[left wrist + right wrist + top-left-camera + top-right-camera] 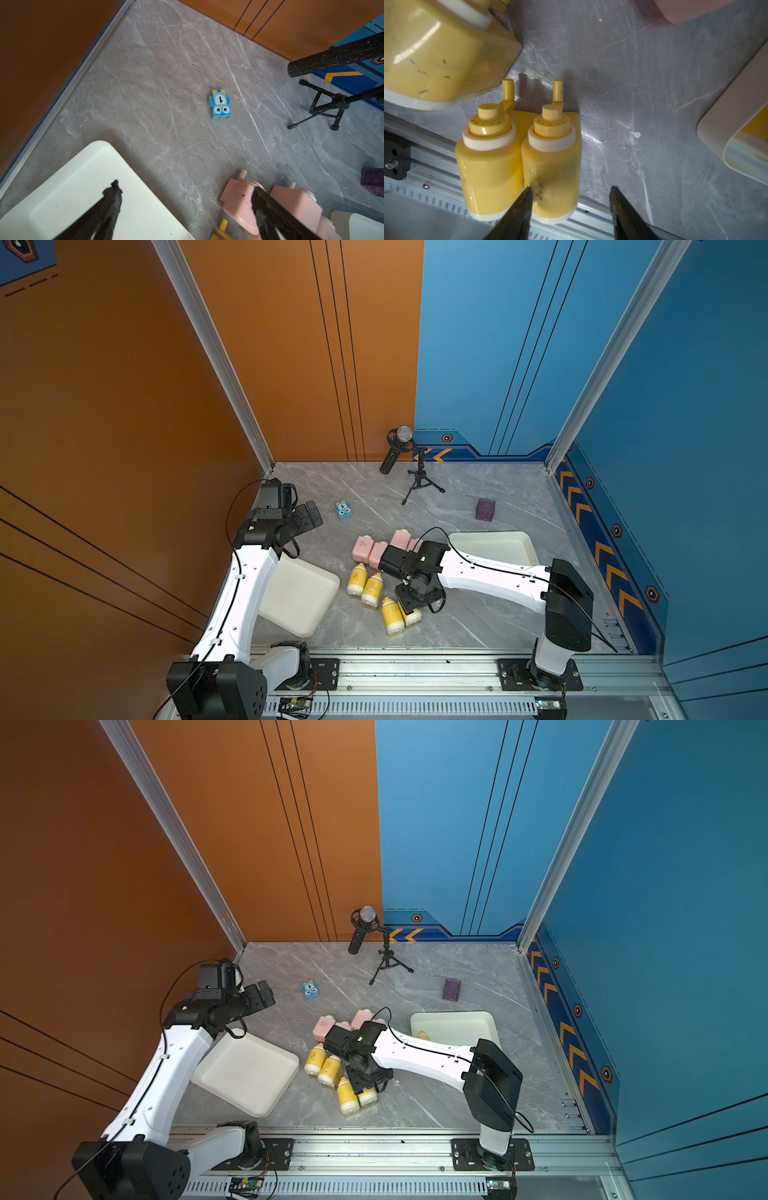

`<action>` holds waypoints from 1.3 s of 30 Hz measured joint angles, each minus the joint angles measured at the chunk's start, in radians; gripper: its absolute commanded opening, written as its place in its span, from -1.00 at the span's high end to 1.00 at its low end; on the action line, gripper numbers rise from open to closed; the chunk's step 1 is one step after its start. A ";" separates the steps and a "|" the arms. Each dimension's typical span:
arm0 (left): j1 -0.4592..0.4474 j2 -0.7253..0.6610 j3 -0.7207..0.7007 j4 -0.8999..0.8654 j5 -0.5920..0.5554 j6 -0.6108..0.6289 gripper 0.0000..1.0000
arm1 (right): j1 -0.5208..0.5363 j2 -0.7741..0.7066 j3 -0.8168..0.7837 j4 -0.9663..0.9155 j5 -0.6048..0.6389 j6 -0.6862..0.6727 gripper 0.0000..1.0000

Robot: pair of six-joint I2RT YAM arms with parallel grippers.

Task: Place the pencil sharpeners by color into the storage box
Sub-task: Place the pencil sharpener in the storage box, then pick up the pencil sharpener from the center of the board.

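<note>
**Note:** Your right gripper (409,606) is down on the yellow pencil sharpener (412,617) in both top views. It is on the rail side of the right cream box (490,540) and well apart from it. The wrist hides the jaws here.

**Operator:** What's in the box?

**Note:** One stored yellow sharpener (423,1035). The pink sharpeners (365,548) lie near the box's left end.

**Operator:** Right wrist view?

**Note:** The jaws are spread astride the yellow pencil sharpener (552,162). One fingertip (527,194) is at the seam with the neighbouring yellow sharpener (490,166), which touches it. The other fingertip stands clear. My judgement: shift toward the clear side before you close, or you'll wedge both.

**Operator:** Left wrist view?

**Note:** Your left gripper (186,188) is spread wide and holds nothing. It hovers beyond the pink sharpeners from the right cream box.
</note>
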 measured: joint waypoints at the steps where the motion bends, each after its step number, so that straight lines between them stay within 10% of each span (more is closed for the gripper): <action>1: 0.000 0.000 0.000 0.000 0.000 0.000 -0.97 | 0.000 0.005 0.000 0.005 -0.006 0.000 -0.19; 39: 0.011 0.000 0.000 0.000 0.015 -0.004 -0.97 | -0.041 0.046 -0.044 0.069 -0.086 0.010 0.38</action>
